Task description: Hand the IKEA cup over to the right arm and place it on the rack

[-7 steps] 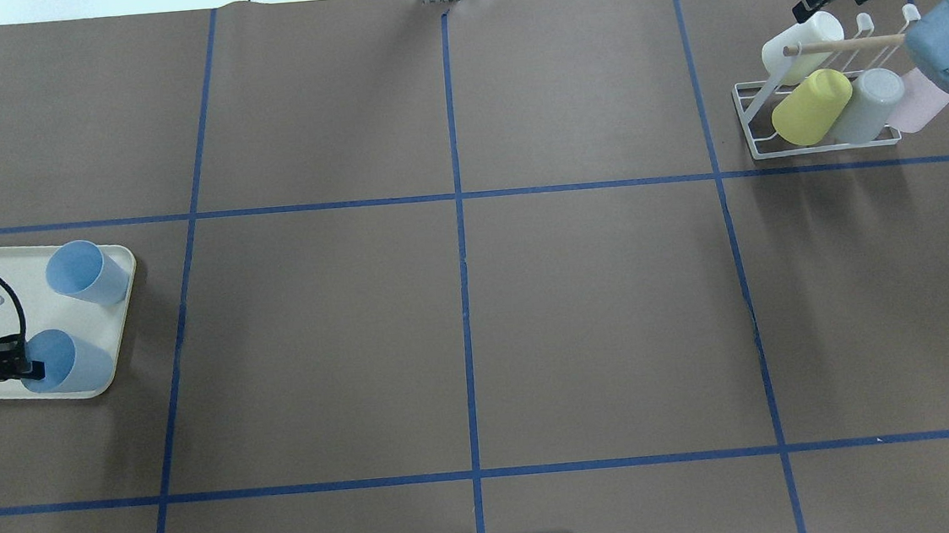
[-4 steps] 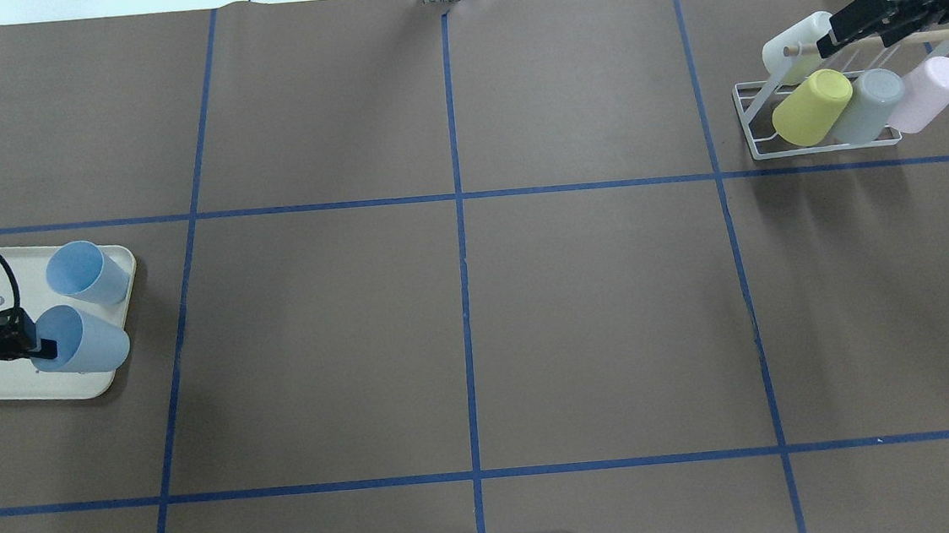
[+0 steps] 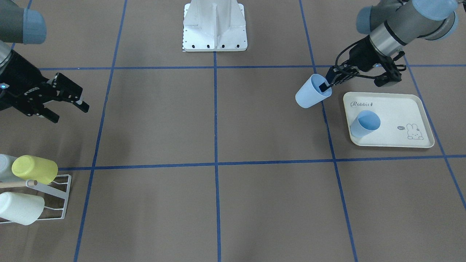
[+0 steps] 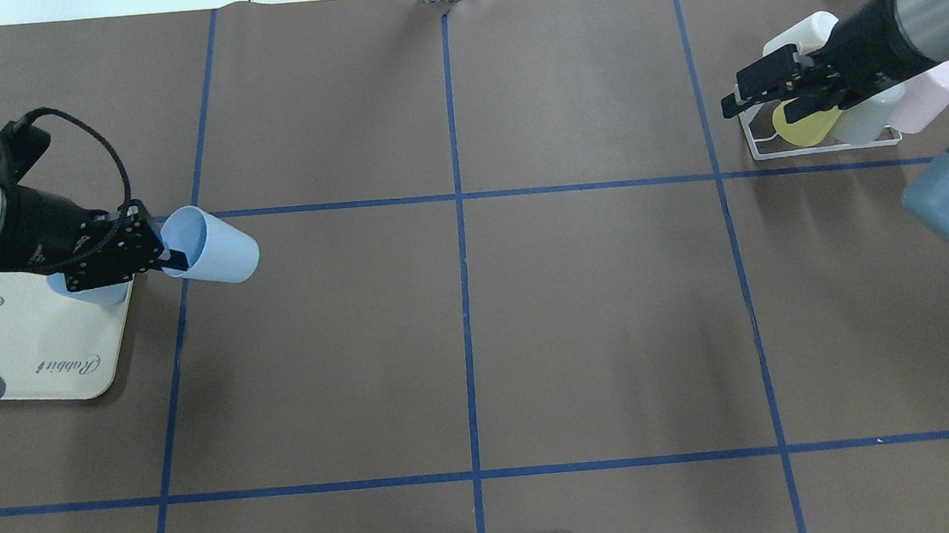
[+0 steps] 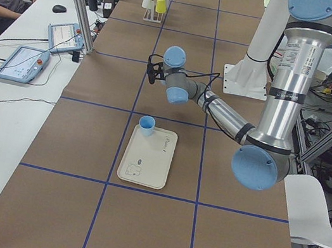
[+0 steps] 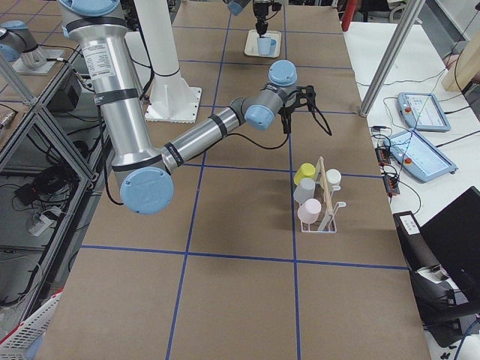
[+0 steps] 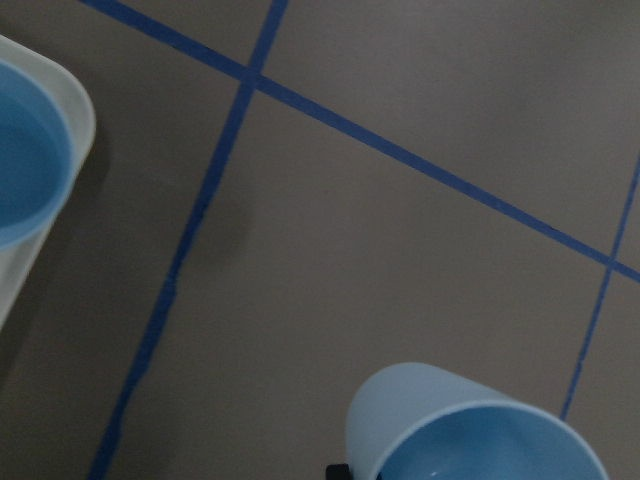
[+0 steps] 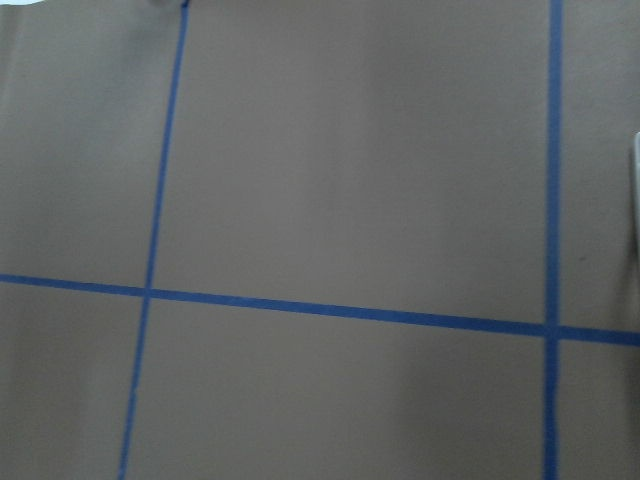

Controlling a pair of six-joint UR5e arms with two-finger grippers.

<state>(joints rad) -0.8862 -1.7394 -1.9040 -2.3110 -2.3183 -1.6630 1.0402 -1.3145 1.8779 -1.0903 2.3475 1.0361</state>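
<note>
Brown table cover [image 8: 340, 180]; blue tape lines [image 8: 340, 312] crossing twice; pale sliver [image 8: 636, 185] at right edge, perhaps rack wire.

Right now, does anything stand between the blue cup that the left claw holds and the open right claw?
Nothing visible does. Between the cup in the left claw and the right claw, only the table shows, with nothing standing on that stretch.

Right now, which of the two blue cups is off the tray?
The blue cup in the left pincer, gripped at its rim and tilted over the table; the other cup stands on the tray.
</note>
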